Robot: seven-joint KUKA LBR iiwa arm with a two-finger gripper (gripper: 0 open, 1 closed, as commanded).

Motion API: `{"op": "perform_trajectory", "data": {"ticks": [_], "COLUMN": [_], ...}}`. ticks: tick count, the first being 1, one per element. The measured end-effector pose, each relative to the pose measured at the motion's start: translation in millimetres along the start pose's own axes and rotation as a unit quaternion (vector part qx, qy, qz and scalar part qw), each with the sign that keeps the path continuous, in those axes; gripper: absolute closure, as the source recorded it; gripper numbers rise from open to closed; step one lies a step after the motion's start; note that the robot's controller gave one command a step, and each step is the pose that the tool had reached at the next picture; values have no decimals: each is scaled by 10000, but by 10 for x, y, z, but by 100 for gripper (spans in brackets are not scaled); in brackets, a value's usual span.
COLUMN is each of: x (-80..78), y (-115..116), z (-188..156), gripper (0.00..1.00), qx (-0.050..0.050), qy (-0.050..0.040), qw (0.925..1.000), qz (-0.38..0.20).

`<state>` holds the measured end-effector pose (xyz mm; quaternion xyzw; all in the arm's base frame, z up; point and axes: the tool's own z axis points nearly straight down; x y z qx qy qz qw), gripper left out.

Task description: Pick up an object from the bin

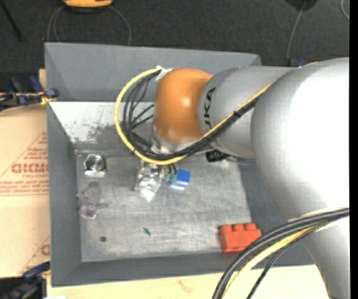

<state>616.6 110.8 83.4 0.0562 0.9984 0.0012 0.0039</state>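
Far left on the floor of the bin: one small round metal piece. Nearer, close by it: one clear, faintly purple plastic piece. Near middle: one tiny dark green scrap. Mid-floor: gripper, low under the orange wrist cover; spread or pressed together, cannot tell. Just right of it: one small blue block. Near right corner: one orange-red studded brick.

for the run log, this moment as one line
claw mid-bin | blue block beside it | red brick apart | grasp unclear
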Motion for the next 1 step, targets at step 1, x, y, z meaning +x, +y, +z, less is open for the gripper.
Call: {"op": "perform_trajectory", "data": {"ticks": [1], "x": [-25], "y": [-4], "z": [-805], "gripper": [100], "qx": [0], "qy": [7], "qw": [10000], "qz": [18]}}
